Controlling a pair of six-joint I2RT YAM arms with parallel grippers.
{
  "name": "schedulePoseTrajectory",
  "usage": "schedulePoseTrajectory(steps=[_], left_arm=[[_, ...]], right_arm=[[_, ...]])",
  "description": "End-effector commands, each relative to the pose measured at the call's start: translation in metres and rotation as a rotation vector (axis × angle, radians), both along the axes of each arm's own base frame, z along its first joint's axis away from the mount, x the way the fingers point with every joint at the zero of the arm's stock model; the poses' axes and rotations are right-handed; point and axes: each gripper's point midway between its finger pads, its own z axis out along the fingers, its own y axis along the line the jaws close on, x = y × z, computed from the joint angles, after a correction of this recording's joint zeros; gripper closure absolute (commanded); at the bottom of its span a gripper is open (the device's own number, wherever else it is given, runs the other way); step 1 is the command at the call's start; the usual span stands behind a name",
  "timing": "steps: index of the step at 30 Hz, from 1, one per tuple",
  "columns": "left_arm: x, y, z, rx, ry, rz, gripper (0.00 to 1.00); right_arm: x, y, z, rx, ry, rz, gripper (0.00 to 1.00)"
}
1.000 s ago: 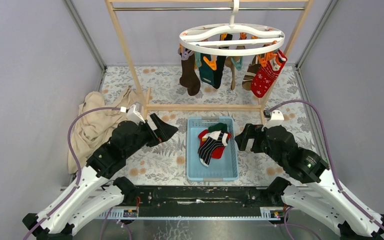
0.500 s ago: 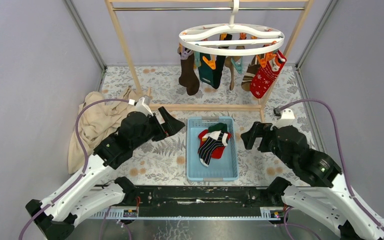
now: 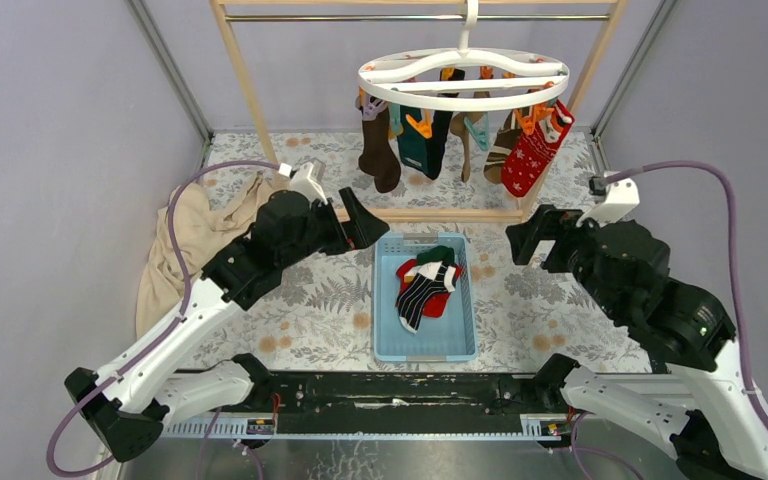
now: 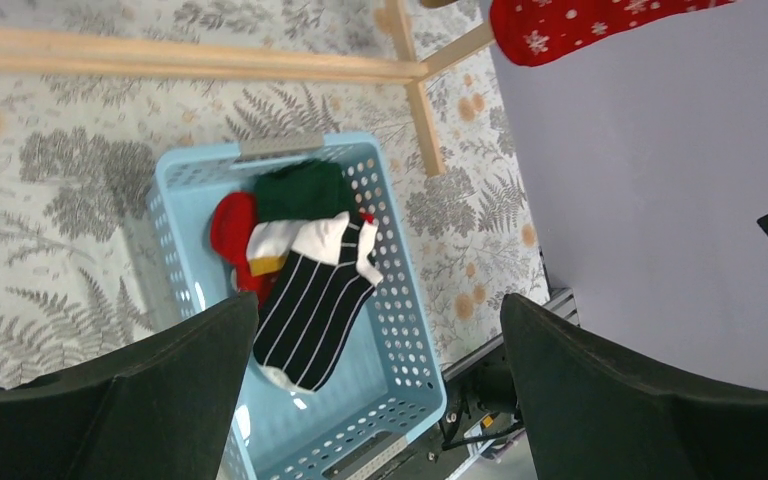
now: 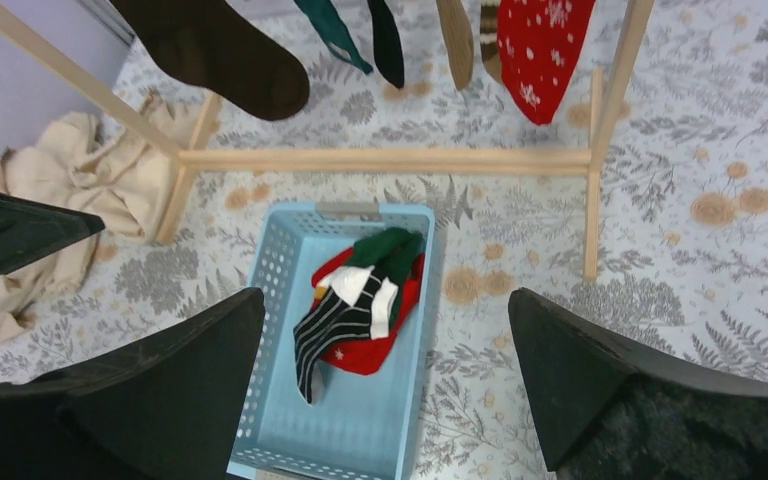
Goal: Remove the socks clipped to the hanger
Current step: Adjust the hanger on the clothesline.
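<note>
The round white hanger [image 3: 463, 78] hangs from the wooden rack's top bar. Several socks stay clipped to it: a brown one [image 3: 378, 150], a dark green one [image 3: 421, 145], a teal one [image 3: 474, 126] and a red patterned one [image 3: 531, 150], which also shows in the right wrist view [image 5: 543, 48]. My left gripper [image 3: 358, 228] is open and empty, raised left of the basket. My right gripper [image 3: 526, 235] is open and empty, raised right of the basket. Both sit below the hanging socks.
A light blue basket [image 3: 457, 340] holds a striped sock [image 3: 421, 290], a red sock and a green sock. The wooden rack frame [image 3: 415, 214] stands behind it. A beige cloth [image 3: 172, 255] lies at the left. Grey walls close in both sides.
Both arms have risen and moved away from me toward the rack, the left gripper going right, the right gripper going up. The hanger and socks hang as before.
</note>
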Motion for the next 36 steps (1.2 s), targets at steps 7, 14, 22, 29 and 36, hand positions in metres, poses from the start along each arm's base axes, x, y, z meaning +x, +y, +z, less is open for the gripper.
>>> schedulePoseTrajectory(steps=[7, 14, 22, 29, 36], left_arm=[[0.019, -0.007, 0.027, 0.031, -0.119, -0.127, 0.01], [0.040, 0.006, 0.017, 0.003, -0.137, -0.124, 0.01], [0.042, 0.007, 0.002, -0.011, -0.113, -0.147, 0.01], [0.039, 0.007, -0.007, -0.020, -0.097, -0.158, 0.01], [0.035, 0.011, -0.006, -0.015, -0.101, -0.153, 0.01]], right_arm=[[0.017, -0.019, 0.086, 0.067, -0.211, -0.127, 0.00], [0.042, -0.017, 0.135, 0.138, -0.333, -0.228, 0.20], [0.066, -0.004, 0.182, 0.166, -0.426, -0.269, 0.20], [0.091, 0.007, 0.210, 0.158, -0.445, -0.296, 0.19], [0.122, 0.006, 0.207, 0.275, -0.417, -0.268, 0.18]])
